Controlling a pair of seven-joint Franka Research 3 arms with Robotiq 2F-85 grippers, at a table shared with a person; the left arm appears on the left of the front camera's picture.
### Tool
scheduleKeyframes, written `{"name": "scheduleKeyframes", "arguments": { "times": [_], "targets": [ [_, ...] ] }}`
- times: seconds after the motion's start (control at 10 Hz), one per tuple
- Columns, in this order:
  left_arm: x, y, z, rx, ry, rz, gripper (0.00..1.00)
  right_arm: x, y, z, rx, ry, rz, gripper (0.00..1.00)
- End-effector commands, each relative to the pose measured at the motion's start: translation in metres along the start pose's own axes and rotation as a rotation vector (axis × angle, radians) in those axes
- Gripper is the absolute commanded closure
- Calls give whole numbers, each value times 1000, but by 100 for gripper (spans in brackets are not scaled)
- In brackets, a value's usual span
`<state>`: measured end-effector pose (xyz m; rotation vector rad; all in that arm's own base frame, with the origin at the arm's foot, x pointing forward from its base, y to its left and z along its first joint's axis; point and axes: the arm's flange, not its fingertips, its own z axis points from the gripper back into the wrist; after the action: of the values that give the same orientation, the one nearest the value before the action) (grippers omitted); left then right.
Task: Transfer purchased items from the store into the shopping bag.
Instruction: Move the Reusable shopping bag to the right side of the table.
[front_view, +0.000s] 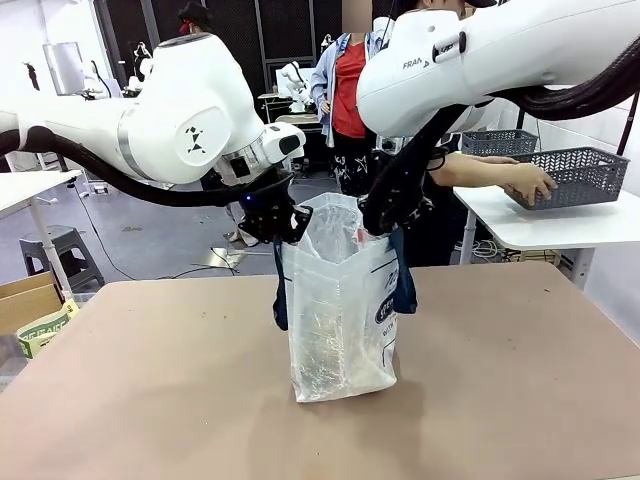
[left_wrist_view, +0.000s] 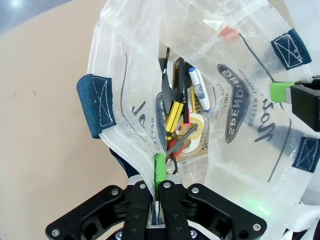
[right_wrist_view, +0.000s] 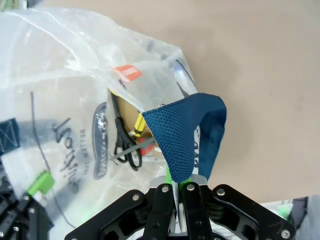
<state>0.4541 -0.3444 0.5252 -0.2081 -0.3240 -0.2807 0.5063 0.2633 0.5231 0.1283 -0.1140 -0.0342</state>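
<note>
The left gripper (front_view: 283, 222) and right gripper (front_view: 378, 222), jaws pinched shut on its rim, hold the translucent clear plastic shopping bag (front_view: 335, 320) open mid-table. The purchased items (left_wrist_view: 182, 125) on brown cardboard lie inside it. The dark grey lattice basket (front_view: 583, 172) sits at two o'clock, so the transfer seems largely done.

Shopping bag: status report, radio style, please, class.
Left pincer shut on shopping bag rim. Right pincer shut on opposite rim, by strap. Bag upright, mouth open, scissors and pens inside. Nothing blocking; basket on far table under person's hand.
</note>
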Motion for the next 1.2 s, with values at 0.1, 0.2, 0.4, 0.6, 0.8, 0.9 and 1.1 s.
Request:
{"name": "scheduleKeyframes", "arguments": {
  "times": [0.1,0.2,0.4,0.6,0.8,0.9,1.1],
  "targets": [
    [3,-11,-5,-14,-33,16,100,12,19,-9,76,-16,-72,100],
    [3,-12,-6,-22,-44,14,100,14,26,-12,82,-10,-65,100],
    [7,-17,-10,-48,-63,-3,100,21,34,-15,98,-5,-59,100],
    [7,-18,-9,-63,-73,-27,100,24,37,-18,109,7,-48,100],
    [4,-16,-7,-37,-50,-7,100,17,33,-13,82,-2,-38,100],
    [4,-18,-8,-42,-56,-11,100,19,35,-15,87,1,-37,100],
    [4,-30,-13,-54,-82,-39,100,20,44,-20,95,-6,-35,100]
  ]
}}
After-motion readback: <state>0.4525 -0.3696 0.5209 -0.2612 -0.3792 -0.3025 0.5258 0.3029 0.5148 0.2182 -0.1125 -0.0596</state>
